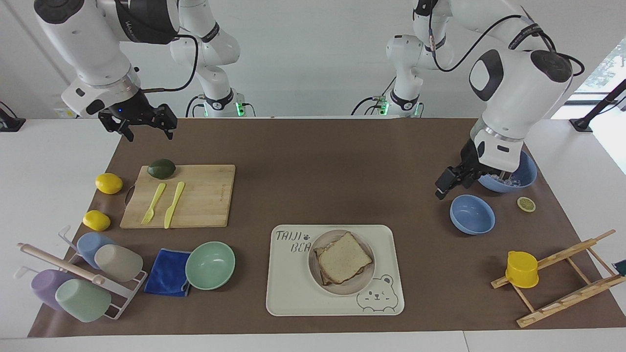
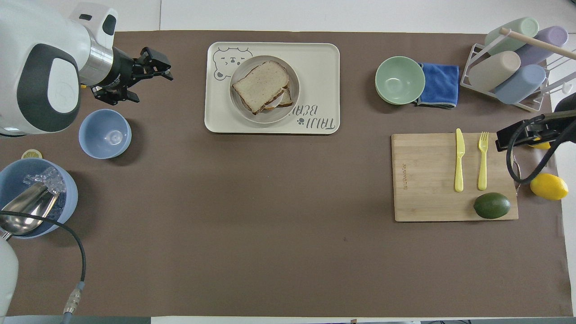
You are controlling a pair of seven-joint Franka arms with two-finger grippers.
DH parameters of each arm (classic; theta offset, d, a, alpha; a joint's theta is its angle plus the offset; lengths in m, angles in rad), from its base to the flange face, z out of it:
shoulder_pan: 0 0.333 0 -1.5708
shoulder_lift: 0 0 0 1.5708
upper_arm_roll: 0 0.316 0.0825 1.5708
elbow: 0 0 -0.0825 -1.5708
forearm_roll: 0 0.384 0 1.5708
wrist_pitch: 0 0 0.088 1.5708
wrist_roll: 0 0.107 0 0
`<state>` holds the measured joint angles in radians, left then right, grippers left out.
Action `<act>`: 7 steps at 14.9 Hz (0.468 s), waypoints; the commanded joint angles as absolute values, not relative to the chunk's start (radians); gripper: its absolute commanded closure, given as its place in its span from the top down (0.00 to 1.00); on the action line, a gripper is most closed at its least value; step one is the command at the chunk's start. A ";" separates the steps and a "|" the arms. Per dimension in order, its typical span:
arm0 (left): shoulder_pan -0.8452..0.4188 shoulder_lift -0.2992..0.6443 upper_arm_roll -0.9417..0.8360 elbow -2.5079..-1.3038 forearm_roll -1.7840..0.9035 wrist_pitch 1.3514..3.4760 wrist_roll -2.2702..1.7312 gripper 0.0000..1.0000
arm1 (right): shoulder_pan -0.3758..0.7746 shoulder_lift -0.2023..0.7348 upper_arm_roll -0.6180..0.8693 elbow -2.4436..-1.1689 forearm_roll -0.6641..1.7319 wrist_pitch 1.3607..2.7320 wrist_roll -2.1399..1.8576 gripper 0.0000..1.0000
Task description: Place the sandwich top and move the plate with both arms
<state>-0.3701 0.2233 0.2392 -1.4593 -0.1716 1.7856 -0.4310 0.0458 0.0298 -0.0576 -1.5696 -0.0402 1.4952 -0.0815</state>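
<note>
Tray, cream, rectangular: hand-lettered "TAIJI BEAR" with a paw mark in the corner toward the right arm's end nearer the robots, the last letters partly hidden by the plate in the facing view; bear-face drawing in the diagonally opposed corner. Cutting board, bamboo: small engraved word along one short edge, too fine to read. Right arm and left arm: printed bands, lettering not legible.
</note>
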 commanded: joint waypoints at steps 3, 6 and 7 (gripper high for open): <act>-0.342 0.105 0.242 -1.488 -0.069 1.646 -0.293 1.00 | 0.029 0.023 -0.048 -1.578 -0.043 1.494 -0.097 1.00; -0.353 0.051 0.242 -1.488 -0.009 1.563 -0.256 1.00 | 0.029 0.023 -0.048 -1.578 -0.043 1.494 -0.097 1.00; -0.353 0.026 0.241 -1.488 -0.008 1.527 -0.233 1.00 | 0.029 0.023 -0.048 -1.578 -0.043 1.494 -0.097 1.00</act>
